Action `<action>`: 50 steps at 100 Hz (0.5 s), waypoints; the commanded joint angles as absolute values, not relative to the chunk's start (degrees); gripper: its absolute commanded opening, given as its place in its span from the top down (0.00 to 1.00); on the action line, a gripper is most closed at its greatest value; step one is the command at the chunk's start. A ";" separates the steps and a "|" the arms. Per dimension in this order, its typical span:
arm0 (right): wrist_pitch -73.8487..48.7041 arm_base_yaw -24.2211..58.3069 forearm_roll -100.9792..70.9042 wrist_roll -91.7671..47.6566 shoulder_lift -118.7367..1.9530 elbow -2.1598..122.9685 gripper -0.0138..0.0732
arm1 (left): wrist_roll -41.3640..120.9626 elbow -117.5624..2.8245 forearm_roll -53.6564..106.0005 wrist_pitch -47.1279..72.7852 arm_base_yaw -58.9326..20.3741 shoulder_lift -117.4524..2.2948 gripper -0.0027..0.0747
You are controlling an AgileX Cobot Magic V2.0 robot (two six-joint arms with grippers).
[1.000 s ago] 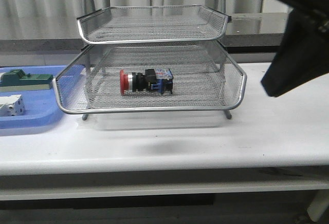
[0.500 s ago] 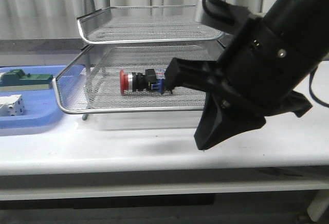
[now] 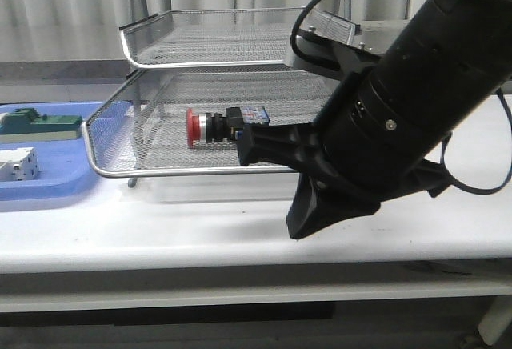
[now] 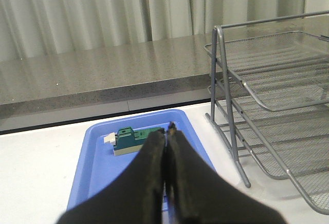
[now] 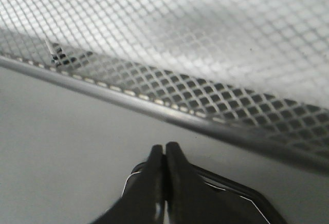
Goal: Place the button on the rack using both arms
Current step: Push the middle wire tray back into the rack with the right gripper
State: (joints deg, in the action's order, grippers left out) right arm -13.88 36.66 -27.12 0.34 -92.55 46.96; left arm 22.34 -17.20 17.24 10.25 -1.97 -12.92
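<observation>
The right arm has swung in low in front of the rack [image 3: 232,93], its right gripper [image 5: 164,154] pinched shut on nothing like the left gripper [image 4: 167,131], while the button [image 3: 226,127] lies in the lower tray, so the job isn't done yet.

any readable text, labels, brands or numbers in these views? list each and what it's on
None readable in any view.
The button in the rack has a pale label on its blue rear block: too small and blurred to read.
The green-topped block and white block in the blue tray: no legible markings.
</observation>
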 commanded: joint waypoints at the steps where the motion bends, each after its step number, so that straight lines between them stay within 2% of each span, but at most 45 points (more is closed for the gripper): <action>1: -9.32 36.64 -27.63 -0.41 -90.67 48.89 0.92 | 21.79 -18.68 18.06 5.64 -1.78 -13.50 0.99; 50: -6.86 36.01 -24.40 -0.55 -96.56 57.32 0.92 | 21.79 -18.68 18.06 5.64 -1.78 -13.50 0.99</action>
